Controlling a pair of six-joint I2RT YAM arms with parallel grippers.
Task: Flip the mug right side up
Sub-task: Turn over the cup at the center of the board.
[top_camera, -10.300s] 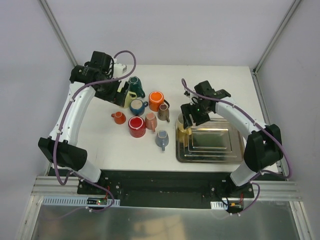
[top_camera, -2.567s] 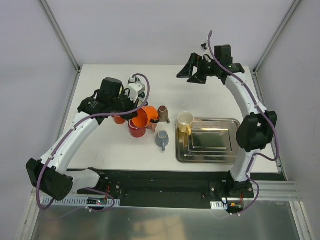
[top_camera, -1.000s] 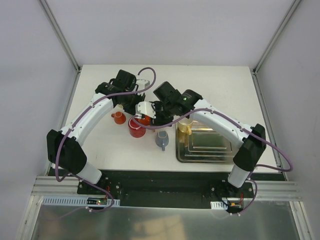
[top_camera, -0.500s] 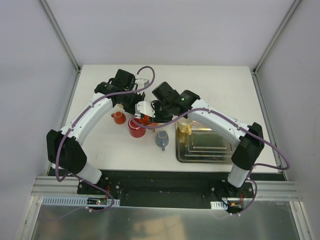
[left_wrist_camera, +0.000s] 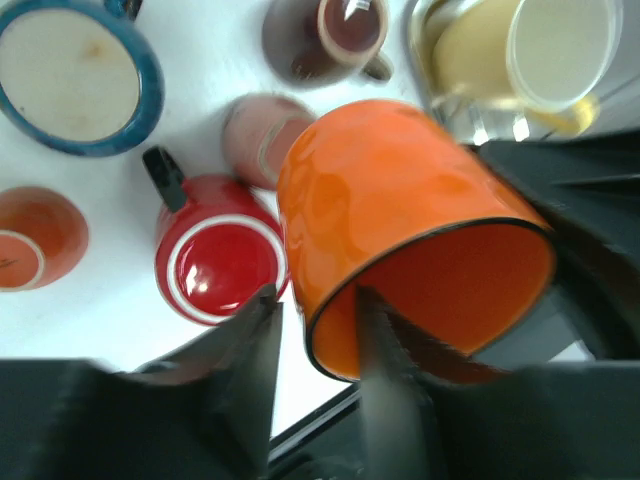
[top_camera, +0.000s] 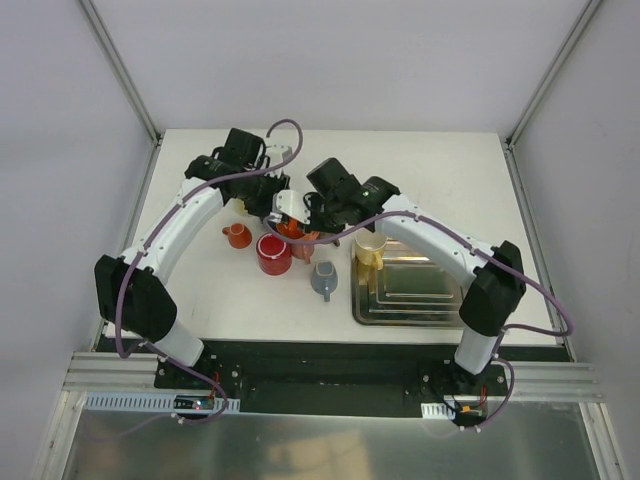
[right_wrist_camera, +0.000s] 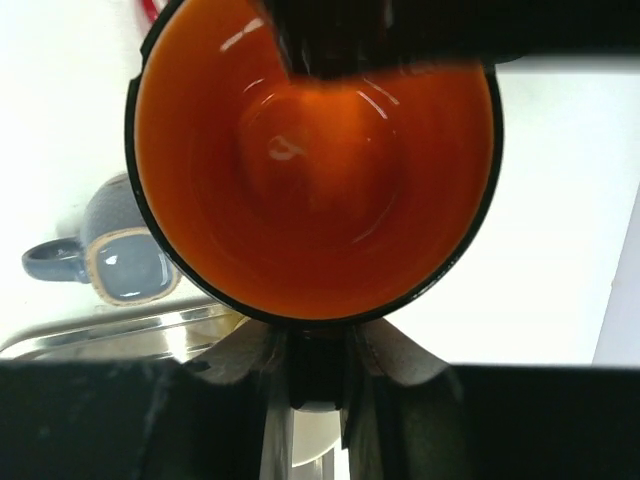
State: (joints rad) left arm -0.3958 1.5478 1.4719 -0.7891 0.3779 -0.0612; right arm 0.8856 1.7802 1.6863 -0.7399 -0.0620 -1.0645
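Note:
The orange mug (top_camera: 291, 228) hangs over the table among the other mugs, tilted on its side. In the left wrist view my left gripper (left_wrist_camera: 316, 298) is opening on the mug (left_wrist_camera: 400, 200), with the rim wall loose between one finger inside and one outside. In the right wrist view the mug's open mouth (right_wrist_camera: 310, 150) faces the camera. My right gripper (right_wrist_camera: 318, 340) is shut on the dark handle just under the rim. From above, the left gripper (top_camera: 281, 208) and the right gripper (top_camera: 308, 222) meet at the mug.
A red mug (top_camera: 273, 253), a small orange cup (top_camera: 237, 235) and a blue-grey mug (top_camera: 324, 280) stand below the grippers. A yellow mug (top_camera: 370, 247) sits at the corner of the steel tray (top_camera: 420, 300). Brown (left_wrist_camera: 335, 35), pink (left_wrist_camera: 255, 135) and blue (left_wrist_camera: 70, 75) mugs lie nearby.
My right gripper has closed its jaws onto the orange mug's handle. The left arm has shifted slightly toward the back, its gripper opening at the rim.

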